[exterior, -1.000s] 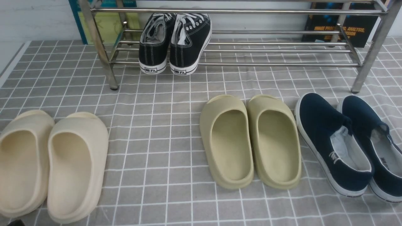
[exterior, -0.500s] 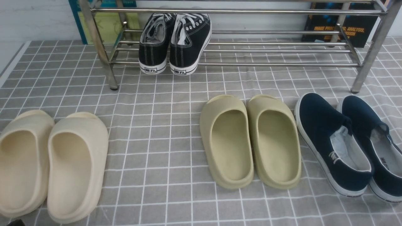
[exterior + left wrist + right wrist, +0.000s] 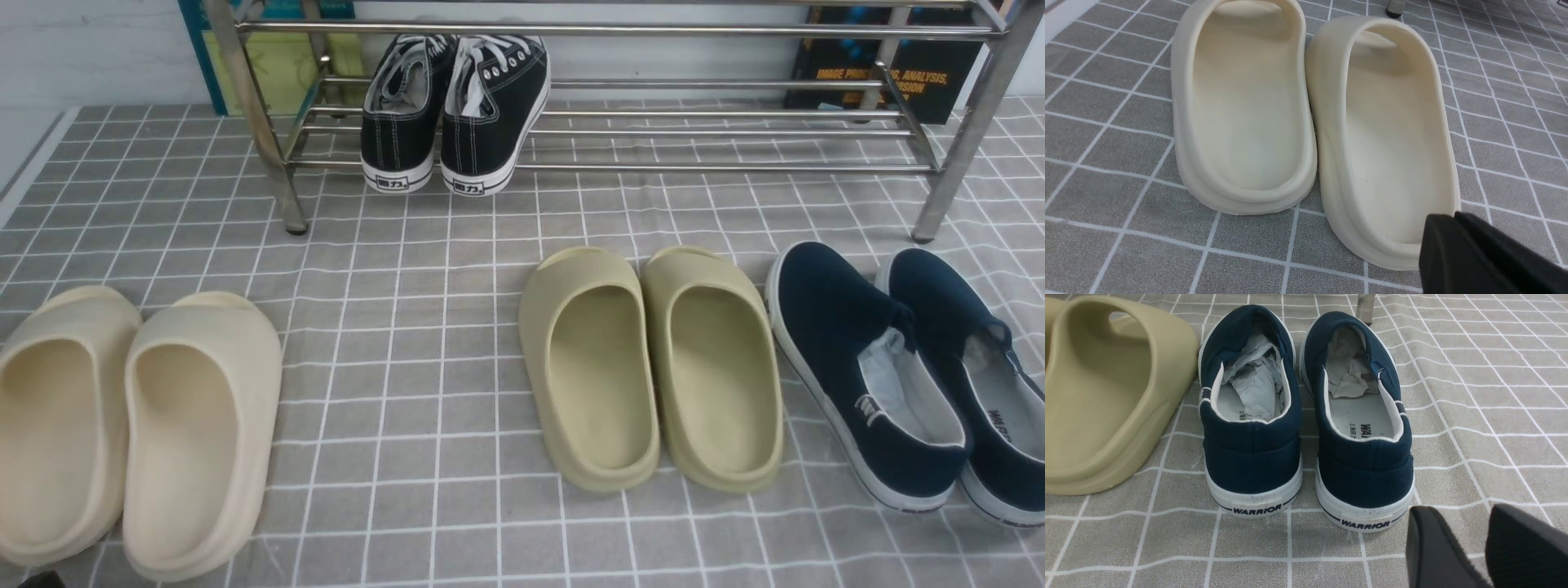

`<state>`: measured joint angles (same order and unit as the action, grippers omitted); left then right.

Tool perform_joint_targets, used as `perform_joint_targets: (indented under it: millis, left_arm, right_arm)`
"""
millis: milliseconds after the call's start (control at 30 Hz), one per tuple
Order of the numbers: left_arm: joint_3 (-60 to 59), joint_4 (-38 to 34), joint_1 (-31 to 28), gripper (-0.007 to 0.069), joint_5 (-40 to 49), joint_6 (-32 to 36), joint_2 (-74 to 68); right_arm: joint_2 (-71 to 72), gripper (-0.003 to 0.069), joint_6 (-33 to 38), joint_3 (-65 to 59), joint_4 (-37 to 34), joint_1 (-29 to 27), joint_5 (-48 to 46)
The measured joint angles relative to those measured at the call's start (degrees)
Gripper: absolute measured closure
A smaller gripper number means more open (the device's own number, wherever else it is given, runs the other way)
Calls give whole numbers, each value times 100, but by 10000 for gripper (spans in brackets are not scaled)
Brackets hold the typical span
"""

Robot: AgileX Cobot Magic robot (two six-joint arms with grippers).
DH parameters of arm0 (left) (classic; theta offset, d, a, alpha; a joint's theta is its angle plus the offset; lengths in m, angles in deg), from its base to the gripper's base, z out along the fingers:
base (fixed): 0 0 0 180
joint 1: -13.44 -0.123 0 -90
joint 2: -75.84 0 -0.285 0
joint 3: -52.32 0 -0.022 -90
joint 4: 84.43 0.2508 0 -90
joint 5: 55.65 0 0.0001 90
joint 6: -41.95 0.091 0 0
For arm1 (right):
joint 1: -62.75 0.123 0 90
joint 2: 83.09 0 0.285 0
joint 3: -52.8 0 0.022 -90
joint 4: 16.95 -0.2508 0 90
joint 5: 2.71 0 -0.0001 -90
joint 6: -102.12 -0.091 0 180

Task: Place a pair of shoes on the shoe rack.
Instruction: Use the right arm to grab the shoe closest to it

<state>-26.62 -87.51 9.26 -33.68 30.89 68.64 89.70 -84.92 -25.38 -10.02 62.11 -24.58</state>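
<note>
Two navy slip-ons (image 3: 849,327) — white-soled, grey-lined

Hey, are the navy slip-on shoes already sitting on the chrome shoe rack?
No, both navy slip-on shoes lie on the checked cloth in front of the shoe rack, whose lower shelf holds the black lace-up sneakers.

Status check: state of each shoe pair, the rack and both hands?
navy slip-ons: on the cloth, unracked, paper stuffed inside.
shoe rack: upright, carrying black lace-ups.
black lace-ups: racked, heels outward.
olive slides: on the cloth.
cream slides: on the cloth.
left hand: shut, empty.
right hand: open, empty.
</note>
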Motion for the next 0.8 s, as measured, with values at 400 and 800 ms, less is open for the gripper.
perform_joint_targets:
  millis: [400,800]
  left_arm:
    - [0,0,0,607,0,0,0]
    - [0,-5,0,607,0,4,0]
  right_arm:
    - [0,419,0,0,-5,0,-2]
    - [0,419,0,0,-16,0,-2]
